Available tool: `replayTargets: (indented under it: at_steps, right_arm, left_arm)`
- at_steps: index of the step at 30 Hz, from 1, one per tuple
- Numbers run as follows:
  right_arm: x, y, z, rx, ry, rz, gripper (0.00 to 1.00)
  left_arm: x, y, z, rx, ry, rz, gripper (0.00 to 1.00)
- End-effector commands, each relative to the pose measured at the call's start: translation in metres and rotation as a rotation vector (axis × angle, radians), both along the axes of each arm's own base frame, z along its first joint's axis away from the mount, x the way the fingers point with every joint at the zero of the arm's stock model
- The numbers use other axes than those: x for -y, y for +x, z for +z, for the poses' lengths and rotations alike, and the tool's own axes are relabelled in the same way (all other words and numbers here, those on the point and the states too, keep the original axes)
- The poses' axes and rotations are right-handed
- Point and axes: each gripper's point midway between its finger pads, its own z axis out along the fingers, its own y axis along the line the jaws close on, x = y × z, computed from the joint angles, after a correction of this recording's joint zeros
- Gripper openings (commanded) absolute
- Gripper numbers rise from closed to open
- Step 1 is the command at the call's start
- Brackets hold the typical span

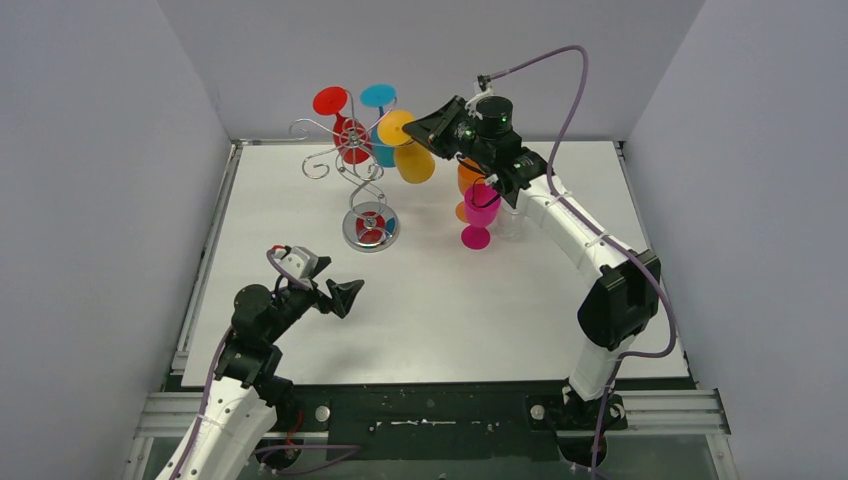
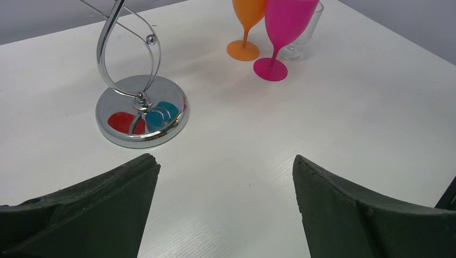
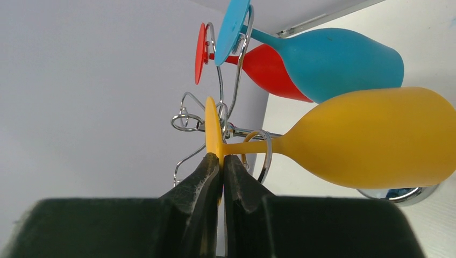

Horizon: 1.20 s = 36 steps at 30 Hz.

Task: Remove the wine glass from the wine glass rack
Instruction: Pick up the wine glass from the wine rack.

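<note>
The silver wire wine glass rack (image 1: pixel 352 170) stands on its round shiny base (image 2: pixel 142 110) at the back left of the table. A red glass (image 1: pixel 346 130), a blue glass (image 1: pixel 380 125) and a yellow wine glass (image 1: pixel 410 150) hang upside down from its arms. My right gripper (image 3: pixel 221 159) is shut on the flat foot of the yellow wine glass (image 3: pixel 371 137), whose stem (image 3: pixel 253 147) passes by a wire ring of the rack. In the top view the right gripper (image 1: pixel 432 125) is at the rack's right side. My left gripper (image 2: pixel 226 166) is open and empty, well above the table, near the rack's base.
An orange glass (image 2: pixel 247 21), a pink glass (image 2: pixel 282 29) and a clear glass (image 2: pixel 306 32) stand upright together on the table, right of the rack and under my right arm (image 1: pixel 560 215). Grey walls enclose the white table (image 1: pixel 430 300) on three sides.
</note>
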Motion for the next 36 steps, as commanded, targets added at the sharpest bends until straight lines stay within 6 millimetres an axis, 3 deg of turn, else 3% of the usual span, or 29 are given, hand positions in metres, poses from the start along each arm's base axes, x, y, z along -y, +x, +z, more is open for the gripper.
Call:
replayTargets:
  at_steps: [1, 22, 29, 36]
  right_arm:
    - [-0.011, -0.017, 0.021, 0.021, 0.007, 0.063, 0.00]
    - [0.024, -0.027, 0.031, 0.056, 0.014, -0.013, 0.00]
    - [0.028, -0.034, 0.030, 0.056, 0.014, -0.006, 0.00]
    - [0.030, -0.042, 0.040, 0.078, 0.035, 0.006, 0.00]
  left_arm:
    - [0.003, 0.000, 0.029, 0.077, -0.014, -0.024, 0.94]
    - [0.003, -0.001, 0.027, 0.074, -0.010, -0.027, 0.94]
    - [0.003, -0.001, 0.028, 0.075, -0.008, -0.027, 0.94]
    - [0.003, -0.001, 0.028, 0.077, -0.008, -0.029, 0.94]
